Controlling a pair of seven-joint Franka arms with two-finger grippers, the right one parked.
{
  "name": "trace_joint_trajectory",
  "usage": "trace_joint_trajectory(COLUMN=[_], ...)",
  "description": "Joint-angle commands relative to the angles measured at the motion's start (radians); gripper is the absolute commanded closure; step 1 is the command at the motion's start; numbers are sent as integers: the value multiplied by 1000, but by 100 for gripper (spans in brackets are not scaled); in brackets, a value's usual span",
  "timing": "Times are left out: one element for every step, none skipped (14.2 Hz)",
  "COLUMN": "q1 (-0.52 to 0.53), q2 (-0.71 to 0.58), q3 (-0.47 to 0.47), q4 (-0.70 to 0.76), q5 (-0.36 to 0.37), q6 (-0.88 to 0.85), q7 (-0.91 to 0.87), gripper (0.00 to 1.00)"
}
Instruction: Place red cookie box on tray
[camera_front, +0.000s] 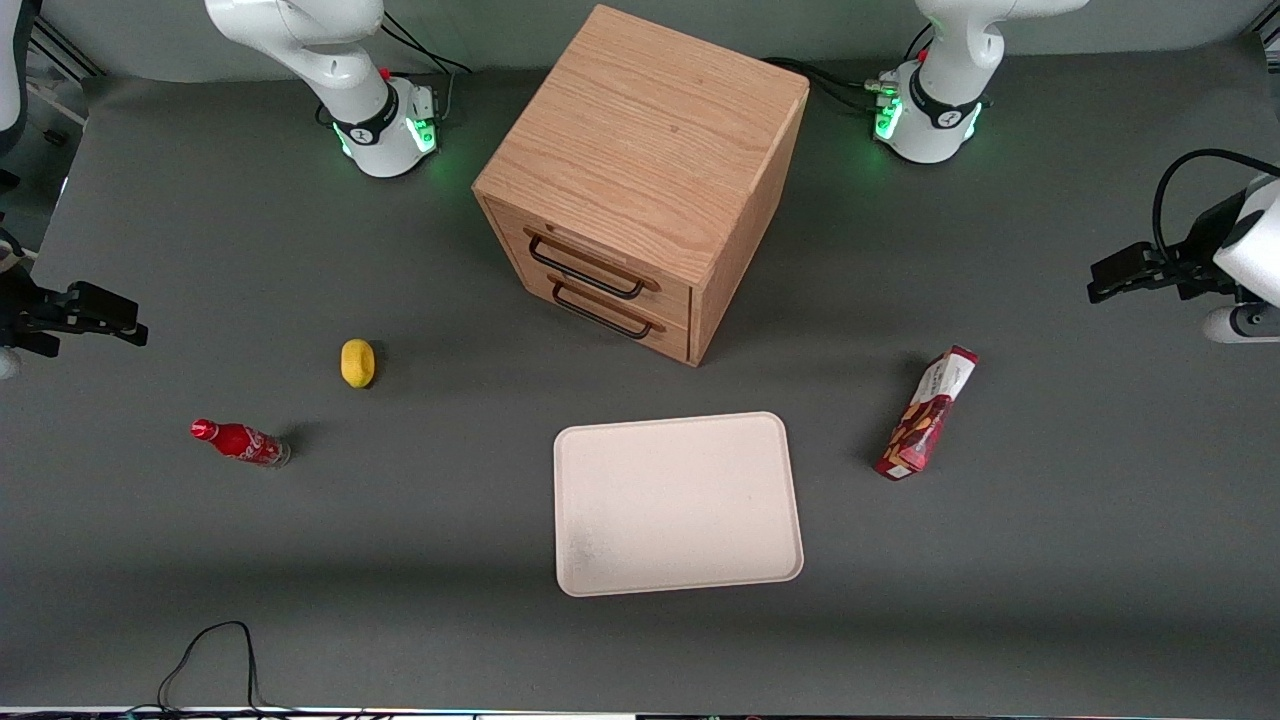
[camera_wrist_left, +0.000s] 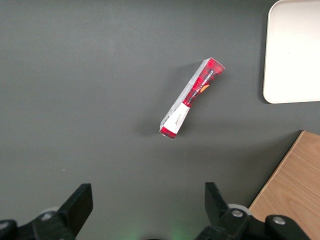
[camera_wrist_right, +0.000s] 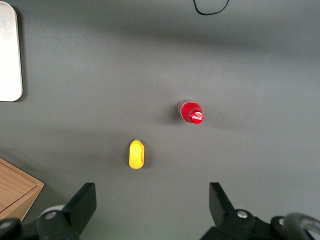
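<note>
The working arm (camera_front: 955, 40) is glossy white, built of rounded segments, with a black ring around its base (camera_front: 925, 120), green lights glowing there and black cables plugged in beside a small red spot. A black cable loops over its white wrist. Its pincer (camera_front: 1105, 283) is matt black; the fingers (camera_wrist_left: 80, 202) are wide, angular black wedges, with round silver screws set in the black mount.
</note>
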Motion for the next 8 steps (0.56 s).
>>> trace_joint_trajectory(q1=[-20,-18,-18,-18,-18,-18,-21,-26], q2=[-9,-9,-9,-8,-8,-3,2,14], q3=[16,17,17,17,17,16,16,14], q4=[3,3,4,6,6,7,9,13], q5=[-4,-4,-4,-4,-4,-4,-7,-7], q6=[-20,-22,-22,-22,-22,-12,-3,-2], q7=[-11,-11,-6,-7,0,3,2,3], gripper=[0,0,0,0,0,0,0,0])
